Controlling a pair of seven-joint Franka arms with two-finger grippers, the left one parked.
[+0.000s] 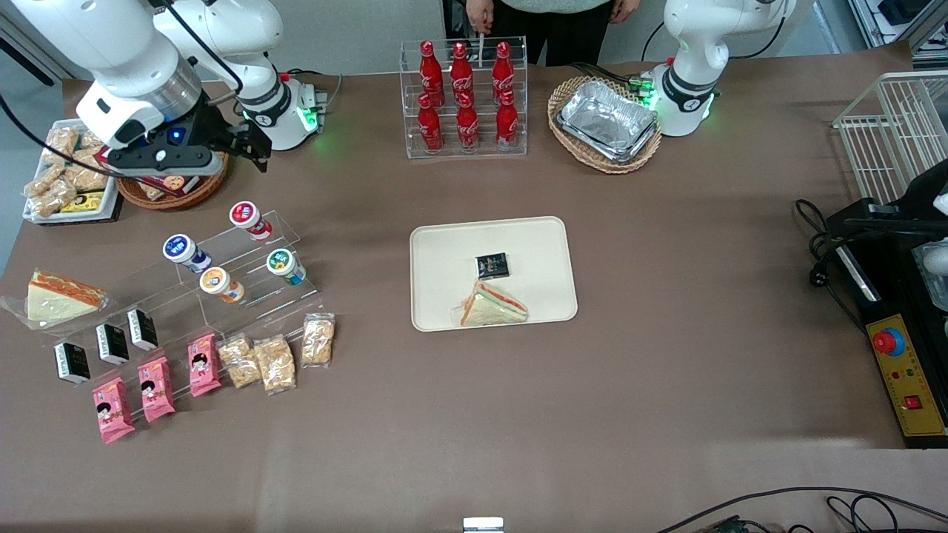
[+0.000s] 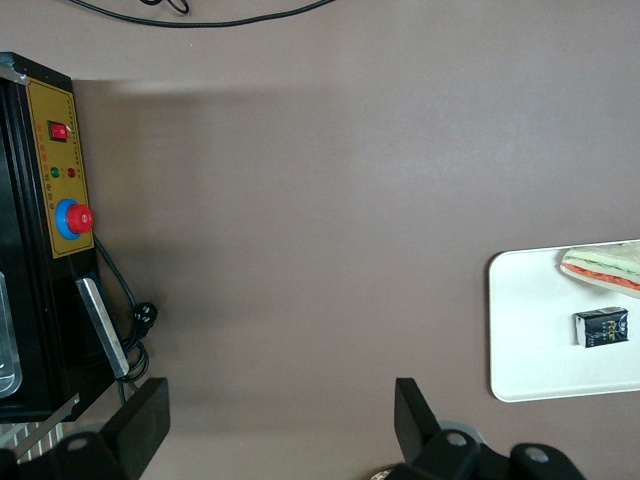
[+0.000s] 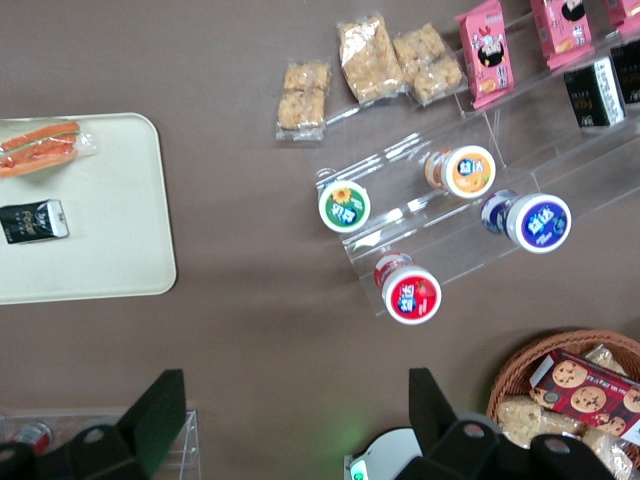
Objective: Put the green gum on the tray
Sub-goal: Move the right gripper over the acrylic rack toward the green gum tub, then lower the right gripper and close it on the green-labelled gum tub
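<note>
On the clear acrylic stepped stand (image 1: 244, 277), we find the green gum (image 1: 285, 266) resting on a lower step, lid tilted up toward the front camera. It lies beside the orange-lidded bottle (image 1: 220, 284), with the red-lidded bottle (image 1: 249, 219) and the blue-lidded bottle (image 1: 185, 252) on steps farther from the front camera.

We note the gripper (image 1: 248, 148) hanging high above the table, farther from the front camera than the stand and just beside the wicker basket of cookies (image 1: 172, 189). Its fingers (image 3: 160, 405) stand well apart and hold nothing. From the gripper, the green gum lies nearer the front camera and lower down, past the red-lidded bottle. In the right wrist view the green gum (image 3: 344, 205) shows mostly its round lid, so we judge the bottle's long axis to lean steeply up off the step toward the front camera.

We judge that the coming move calls for travel over the stand toward the front camera and a descent onto the green gum, with care taken over the orange-lidded bottle beside it.

Relative to the stand, the tray (image 1: 437, 296) sits well apart toward the parked arm's end of the table. It carries a wrapped sandwich (image 1: 492, 307) and a small black packet (image 1: 492, 265); the tray surface nearest the stand is bare.
</note>
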